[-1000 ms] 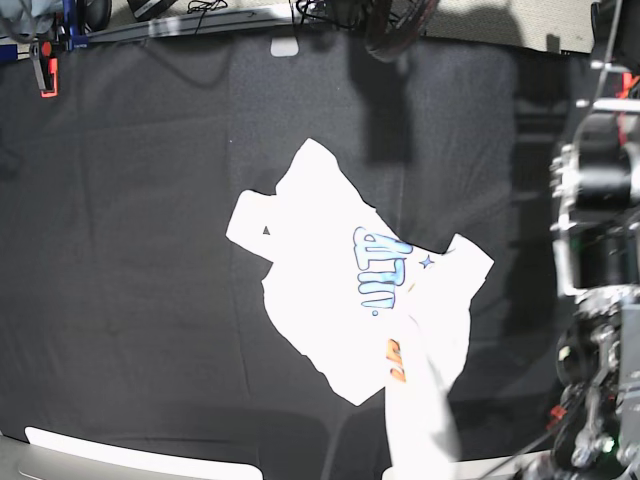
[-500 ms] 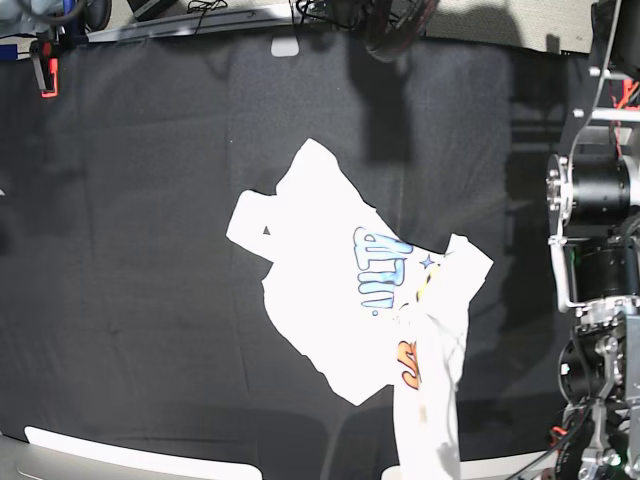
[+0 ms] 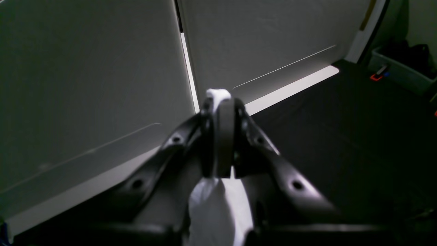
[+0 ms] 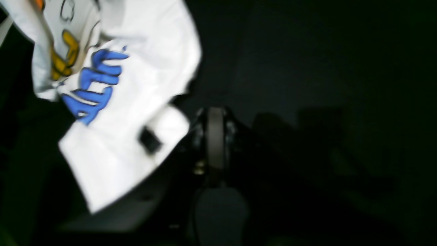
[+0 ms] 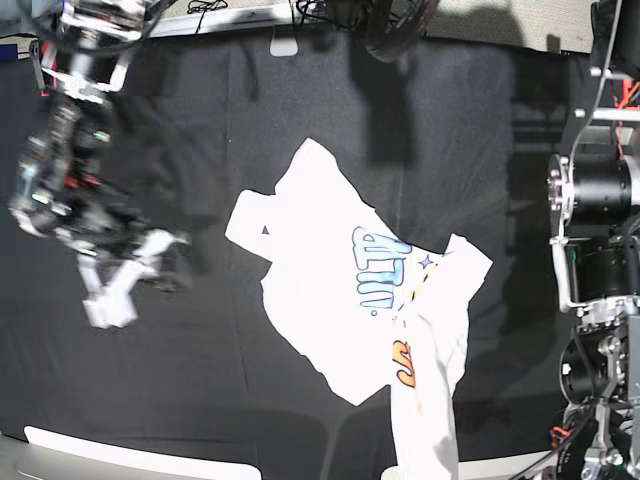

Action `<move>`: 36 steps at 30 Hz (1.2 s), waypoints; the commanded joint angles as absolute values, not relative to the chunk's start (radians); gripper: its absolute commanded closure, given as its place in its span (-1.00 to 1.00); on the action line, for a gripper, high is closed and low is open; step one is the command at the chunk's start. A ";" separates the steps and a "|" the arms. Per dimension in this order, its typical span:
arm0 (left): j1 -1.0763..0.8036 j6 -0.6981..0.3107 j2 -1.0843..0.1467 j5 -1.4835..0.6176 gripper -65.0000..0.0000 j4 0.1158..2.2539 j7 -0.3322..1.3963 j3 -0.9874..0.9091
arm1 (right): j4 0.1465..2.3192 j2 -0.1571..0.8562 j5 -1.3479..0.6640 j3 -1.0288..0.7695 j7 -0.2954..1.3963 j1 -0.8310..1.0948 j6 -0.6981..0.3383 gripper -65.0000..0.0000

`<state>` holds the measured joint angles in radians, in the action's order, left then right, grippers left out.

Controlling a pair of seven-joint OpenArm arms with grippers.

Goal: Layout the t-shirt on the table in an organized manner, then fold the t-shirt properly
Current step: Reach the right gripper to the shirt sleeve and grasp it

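The white t-shirt (image 5: 330, 290) lies crumpled in the middle of the black table (image 5: 200, 400), its blue and orange print facing up. One edge rises in a taut strip (image 5: 425, 420) and leaves the base view at the bottom. My left gripper (image 3: 222, 136) is shut on that white cloth (image 3: 218, 208), which hangs below the fingers and pokes out above them. My right gripper (image 5: 115, 285) hovers over bare table, well left of the shirt and blurred. In the right wrist view the gripper (image 4: 215, 136) is just right of the shirt (image 4: 112, 112) and touches nothing.
The left arm's grey and black body (image 5: 595, 250) stands along the right edge. Cables and a white tag (image 5: 285, 46) lie at the table's far edge. A pale strip (image 5: 130, 455) borders the front edge. A grey bin (image 3: 399, 71) sits beyond the table.
My right arm has swung into the base view from the upper left, down over the table left of the shirt. The lifted strip of shirt has straightened slightly.
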<state>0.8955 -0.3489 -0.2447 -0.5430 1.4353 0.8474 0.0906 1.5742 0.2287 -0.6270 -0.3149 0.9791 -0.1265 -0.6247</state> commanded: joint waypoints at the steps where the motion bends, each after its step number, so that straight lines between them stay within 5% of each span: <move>1: 0.936 -0.349 -0.247 -0.552 1.00 1.450 0.823 0.085 | 1.582 0.222 -0.647 -0.306 0.938 -0.170 -0.629 0.38; 4: 0.936 -0.349 -0.247 -0.552 1.00 1.450 0.828 0.085 | 1.555 0.156 -0.557 -0.270 0.868 -0.204 -0.631 0.01; 12: 0.936 -0.349 -0.247 -0.551 1.00 1.450 0.845 0.085 | 1.355 0.009 -0.327 -0.259 0.748 -0.296 -0.627 0.01; 20: 0.936 -0.349 -0.247 -0.552 1.00 1.450 0.849 0.085 | 1.207 -0.006 -0.170 -0.262 0.695 -0.330 -0.508 0.01; 36: 0.936 -0.349 -0.247 -0.551 1.00 1.450 0.849 0.085 | 1.049 -0.006 -0.282 -0.262 0.629 -0.365 -0.596 0.02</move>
